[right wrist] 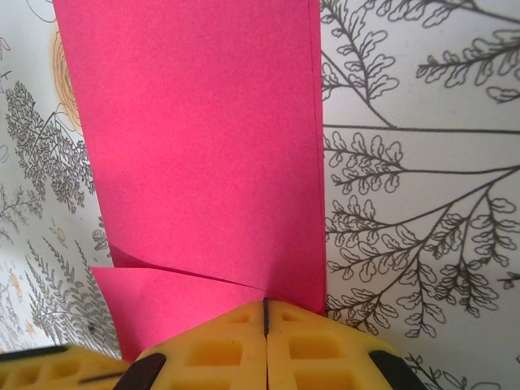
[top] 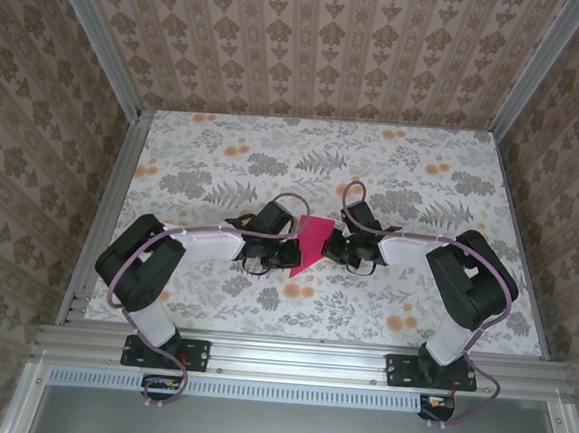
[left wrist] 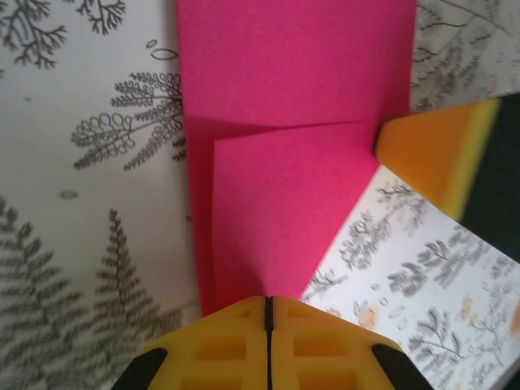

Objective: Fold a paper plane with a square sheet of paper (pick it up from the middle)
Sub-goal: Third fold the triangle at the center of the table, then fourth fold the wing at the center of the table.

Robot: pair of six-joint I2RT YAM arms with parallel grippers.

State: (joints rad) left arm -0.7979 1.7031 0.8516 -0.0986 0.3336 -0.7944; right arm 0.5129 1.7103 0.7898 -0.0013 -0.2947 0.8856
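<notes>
The square sheet of paper (top: 312, 242), midway between the table's (top: 275, 145) side edges, is partly folded: a diagonal flap and a point show, but seemingly no wings yet. The left gripper (left wrist: 267, 302) and right gripper (right wrist: 266, 307) both press on it from above.

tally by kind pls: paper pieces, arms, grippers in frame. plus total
Magenta-pink, partly folded sheet of paper: 1
Black-and-white robot arms: 2 (left arm, right arm)
Grippers with yellow foam fingers: 2 (left gripper, right gripper), both shut and pressing on the paper
Total: 5
</notes>
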